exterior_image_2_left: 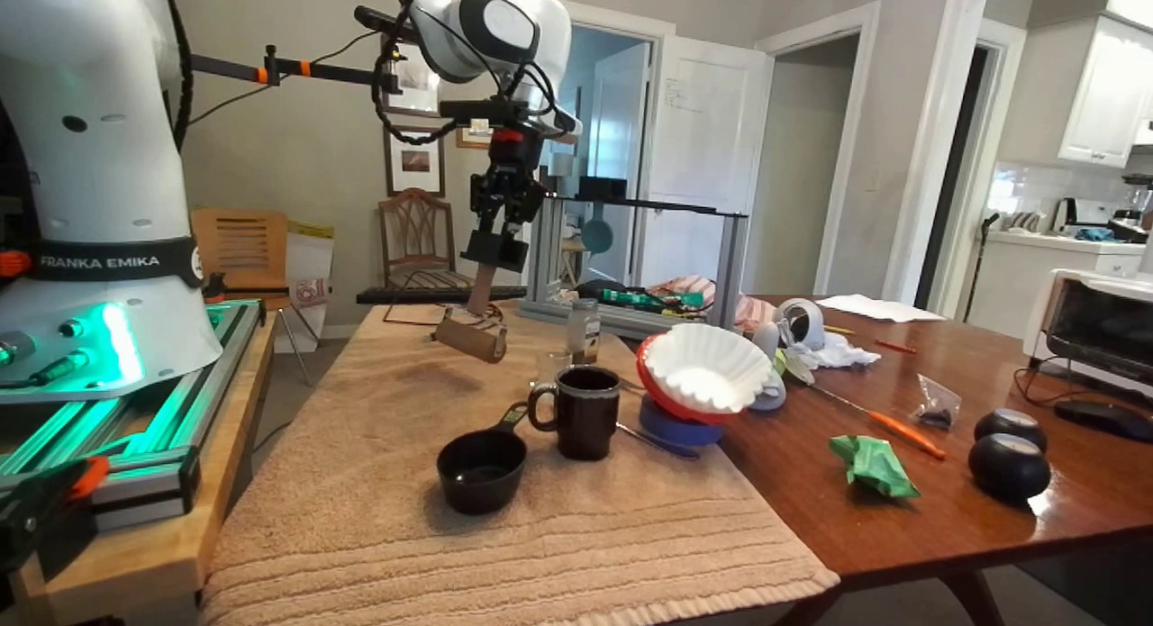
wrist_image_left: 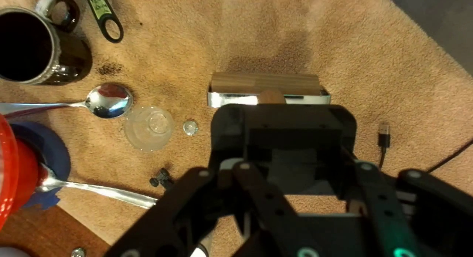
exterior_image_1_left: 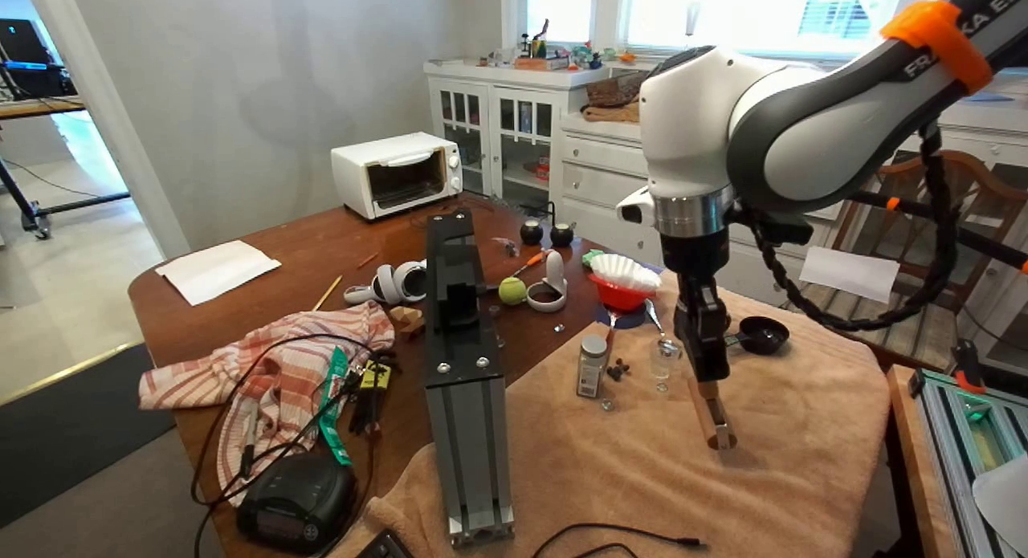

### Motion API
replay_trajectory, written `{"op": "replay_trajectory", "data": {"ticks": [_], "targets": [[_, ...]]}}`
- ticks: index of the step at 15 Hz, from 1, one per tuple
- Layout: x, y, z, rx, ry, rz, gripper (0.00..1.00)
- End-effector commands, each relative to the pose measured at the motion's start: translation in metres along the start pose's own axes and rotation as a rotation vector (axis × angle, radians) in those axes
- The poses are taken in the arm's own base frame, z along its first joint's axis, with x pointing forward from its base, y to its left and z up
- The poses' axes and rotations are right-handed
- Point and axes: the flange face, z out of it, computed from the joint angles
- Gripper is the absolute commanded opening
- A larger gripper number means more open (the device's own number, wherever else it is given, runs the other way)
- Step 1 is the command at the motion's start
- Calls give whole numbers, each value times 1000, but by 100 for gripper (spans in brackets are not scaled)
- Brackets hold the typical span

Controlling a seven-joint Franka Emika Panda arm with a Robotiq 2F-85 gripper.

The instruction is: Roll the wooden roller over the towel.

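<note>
1. Wrist view: worktop [wrist_image_left: 44, 231] showing btm L; towel [wrist_image_left: 354, 53] covers most of frame.
2. Gripper [exterior_image_2_left: 495, 250] clamped on roller [wrist_image_left: 266, 84], by its handle; roller's over towel, looks just above it, contact hard to tell.
3. Step (my guess): abt to roll. Next: lower til it touches, roll crosswise to its length, light press.
4. Room: bare towel twd frame top, edge upper R; mug [wrist_image_left: 55, 53] + glass [wrist_image_left: 147, 131] L, USB plug [wrist_image_left: 384, 138] R.
</note>
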Motion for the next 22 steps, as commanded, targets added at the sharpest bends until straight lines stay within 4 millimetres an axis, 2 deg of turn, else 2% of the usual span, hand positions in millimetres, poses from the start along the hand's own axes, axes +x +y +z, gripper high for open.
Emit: {"op": "replay_trajectory", "data": {"ticks": [1,3,7,9,11,12,13,15,19,20,22], "targets": [[-35,-10,-45,-66,100,-11,22],[-40,-9,-72,-81,195,-22,22],[-37,-7,-130,-162,305,-100,22],[-27,-7,-158,-197,318,-149,22],[-13,-5,-183,-138,306,-213,22],[-10,-5,-182,-122,281,-226,22],[-24,-9,-172,-164,315,-178,47],[-17,-8,-181,-148,300,-202,47],[-10,-5,-175,-139,284,-212,47],[-10,-5,-175,-138,283,-212,22],[2,-1,-187,-192,287,-210,22]]}}
